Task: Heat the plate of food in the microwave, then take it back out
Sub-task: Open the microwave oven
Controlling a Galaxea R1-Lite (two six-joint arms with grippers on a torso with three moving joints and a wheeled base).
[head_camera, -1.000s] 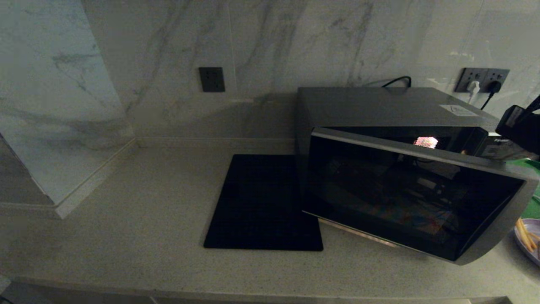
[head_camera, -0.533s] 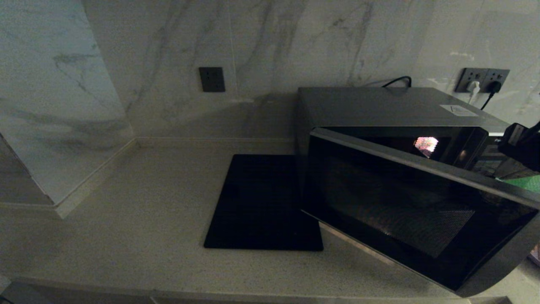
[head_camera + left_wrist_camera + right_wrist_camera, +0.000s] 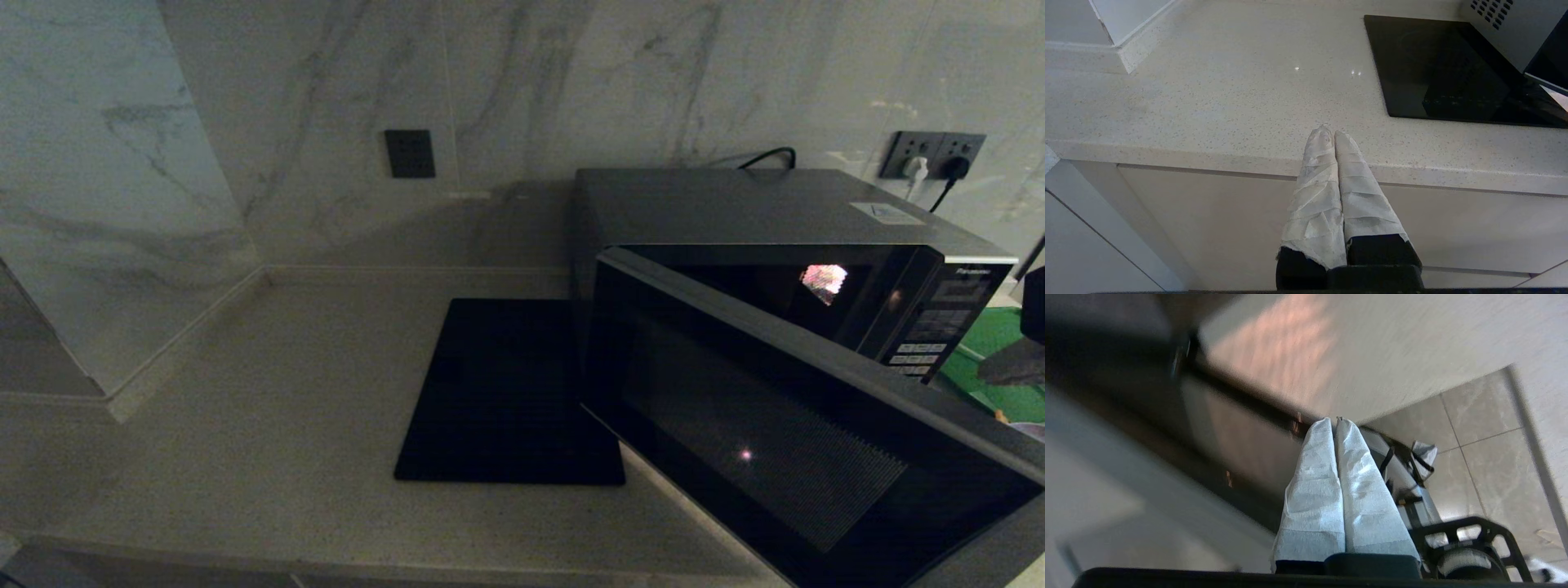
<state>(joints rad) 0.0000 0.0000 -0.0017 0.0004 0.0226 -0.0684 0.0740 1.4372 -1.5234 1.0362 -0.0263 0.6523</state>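
The silver-grey microwave [image 3: 759, 208] stands at the right of the counter. Its dark glass door [image 3: 784, 457] is swung wide open toward the front, and the lit cavity [image 3: 823, 282] and button panel [image 3: 931, 331] show. Only a sliver of the lilac plate of food [image 3: 1030, 429] peeks past the door's top edge at the far right. My right gripper [image 3: 1333, 421] is shut and empty, off the door; its arm [image 3: 1035, 304] shows at the right edge. My left gripper [image 3: 1329, 132] is shut and empty, parked at the counter's front edge.
A flat black square mat [image 3: 510, 392] lies left of the microwave, partly under the open door. A green tray [image 3: 992, 339] sits right of the microwave. Wall sockets [image 3: 935, 153] hold its cable. The pale counter [image 3: 269, 408] runs left to a marble corner.
The microwave door has swung much further open toward the front, uncovering the button panel and hiding most of the plate. My right arm has drawn back to the right edge.
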